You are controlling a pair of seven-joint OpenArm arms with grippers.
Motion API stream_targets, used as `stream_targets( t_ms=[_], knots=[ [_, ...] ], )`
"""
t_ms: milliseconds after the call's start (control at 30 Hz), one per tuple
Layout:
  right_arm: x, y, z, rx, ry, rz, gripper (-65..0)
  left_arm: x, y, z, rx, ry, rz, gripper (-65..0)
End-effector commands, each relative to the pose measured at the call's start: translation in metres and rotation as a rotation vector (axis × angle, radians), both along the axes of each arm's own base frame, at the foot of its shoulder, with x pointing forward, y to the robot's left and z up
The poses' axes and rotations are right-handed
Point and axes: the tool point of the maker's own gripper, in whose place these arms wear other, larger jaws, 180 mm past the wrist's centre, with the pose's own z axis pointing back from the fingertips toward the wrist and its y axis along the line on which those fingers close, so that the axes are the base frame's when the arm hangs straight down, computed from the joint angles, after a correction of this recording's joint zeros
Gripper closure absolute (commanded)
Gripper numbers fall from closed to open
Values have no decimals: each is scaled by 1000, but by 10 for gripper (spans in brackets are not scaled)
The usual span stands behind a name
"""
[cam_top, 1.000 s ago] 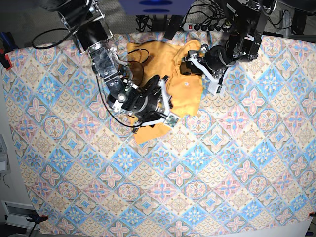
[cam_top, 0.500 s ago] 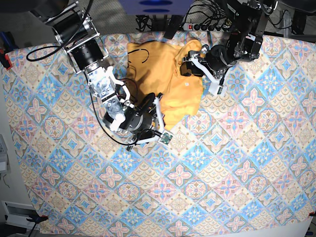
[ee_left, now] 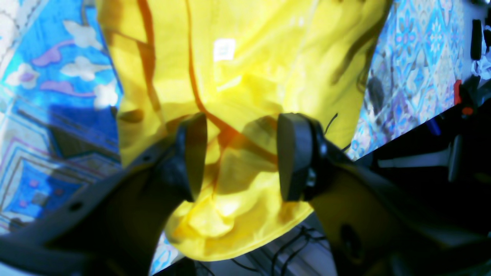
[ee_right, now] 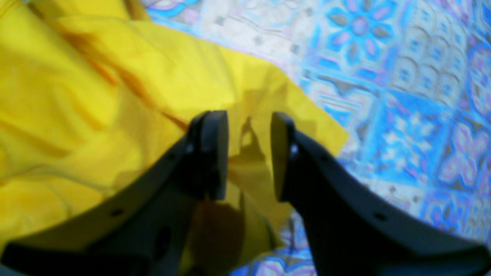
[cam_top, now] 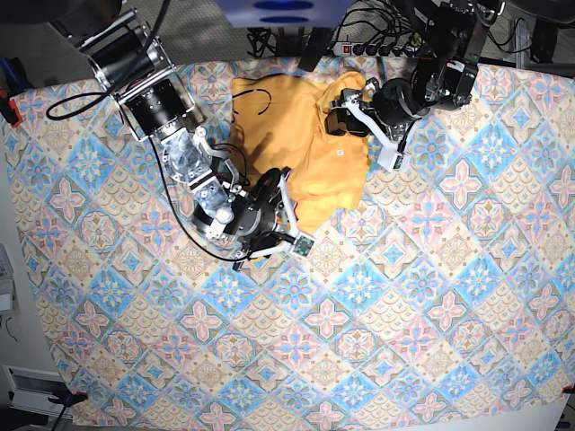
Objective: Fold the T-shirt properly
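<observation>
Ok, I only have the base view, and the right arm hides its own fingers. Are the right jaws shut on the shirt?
Observer: No. In the right wrist view, the right gripper has its jaws apart, over a corner of the T-shirt beside bare tablecloth.
Operator: And the left one?
Observer: The left gripper is open too, with bunched cloth showing in the gap. I cannot tell whether the pads press it.

Your left gripper (ee_left: 239, 155) hangs with jaws parted, angled downward. Your right gripper (ee_right: 247, 153) reaches low, its jaws standing narrowly apart.
</observation>
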Motion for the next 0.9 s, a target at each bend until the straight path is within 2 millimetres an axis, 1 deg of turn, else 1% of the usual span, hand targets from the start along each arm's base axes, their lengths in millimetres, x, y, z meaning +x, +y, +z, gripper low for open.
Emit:
stream_targets(
  t_ms=[0, 33, 200, 300, 433, 533, 633, 767, 867],
  knots=[
    [7, 13, 18, 37, -45, 29, -189, 5, 0, 6, -10, -24, 0, -290],
    [3, 17, 18, 29, -46, 49, -189, 5, 0, 6, -4, -28, -1, -290],
    [-13, 33, 19, 3, -50, 119, -189, 2, 8, -8, 49, -10, -5, -290],
    [-18, 41, 18, 7, -43, 139, -189, 2, 7, -8, 49, -9, -7, -290],
    [-23, 38, -1, -19, 10, 130, -190, 2, 8, -8, 50, -10, -3, -290],
    [-26, 50, -1, 0, 21, 136, -191, 2, 8, -8, 50, -10, -3, -290],
    [-30, 50, -9, -10, 48, 131, -191, 2, 7, -8, 48, -10, -5, -290],
    [-45, 68, -17, -21, 71, 191, -191, 2, 7, -8, 48, -10, -5, -290],
    [-54, 69, -26, -49, 91, 217, -184, 2, 7, -8, 48, -10, -5, -290]
  ],
)
